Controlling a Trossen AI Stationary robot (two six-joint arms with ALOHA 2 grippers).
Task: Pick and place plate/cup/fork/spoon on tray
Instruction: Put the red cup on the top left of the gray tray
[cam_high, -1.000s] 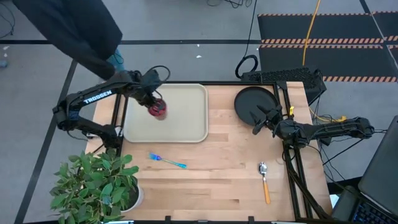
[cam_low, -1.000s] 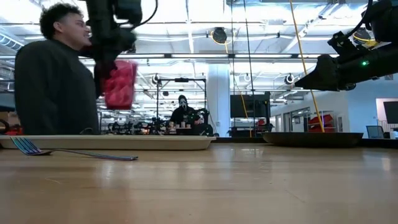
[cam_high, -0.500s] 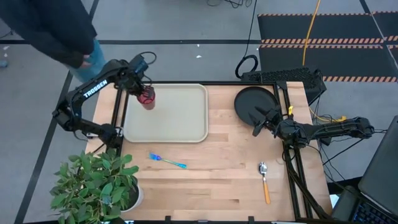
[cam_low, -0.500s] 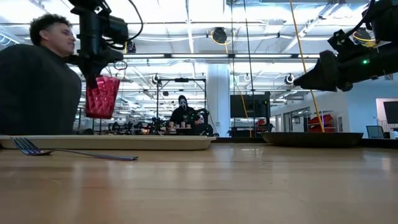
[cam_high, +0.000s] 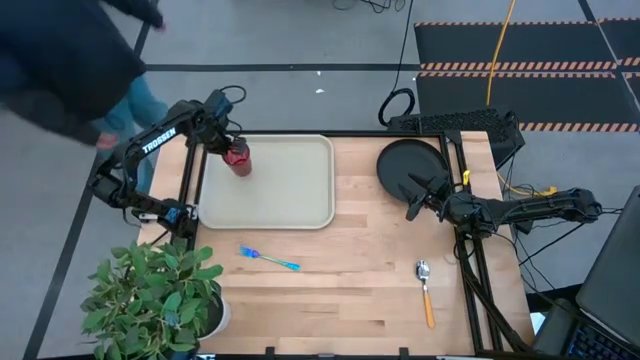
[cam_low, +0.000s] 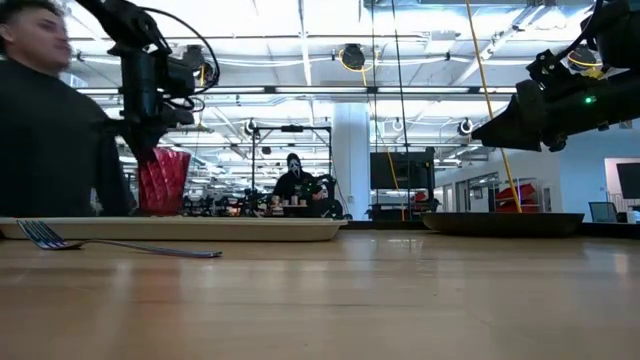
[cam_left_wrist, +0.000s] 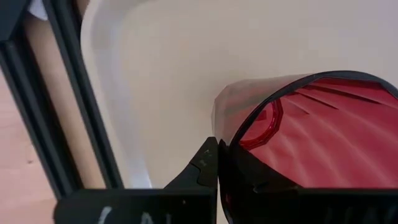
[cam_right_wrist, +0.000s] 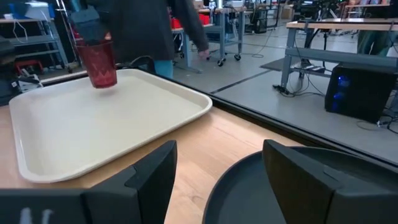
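The dark red cup (cam_high: 238, 157) stands upright over the far left corner of the beige tray (cam_high: 290, 195), with my left gripper (cam_high: 231, 149) shut on it from above. The black plate (cam_high: 408, 163) lies flat on the table to the right of the tray. My right gripper (cam_high: 416, 196) hovers open and level over the plate's near edge, its fingers (cam_right_wrist: 155, 177) clear of the plate (cam_right_wrist: 267, 186). The blue fork (cam_high: 268, 259) and the orange-handled spoon (cam_high: 425, 288) lie on the wood nearer the front. My left gripper pinches the cup's wall at its rim (cam_left_wrist: 219, 134), one finger (cam_left_wrist: 204, 167) outside and the other inside the cup. The fingers point down from above. The cup hangs upright with its base (cam_right_wrist: 106, 84) at the tray floor; whether it touches, I cannot tell.
A potted plant (cam_high: 150, 300) fills the near left corner. A person (cam_high: 60, 60) stands beyond the table's far left corner. A black frame rail (cam_high: 190, 175) runs along the tray's left side. Most of the tray floor is bare.
My left gripper has carried the cup toward the tray's far left corner and down, from well above the tray to about its floor. The cup stays in the shut fingers. The person has moved left behind the table.
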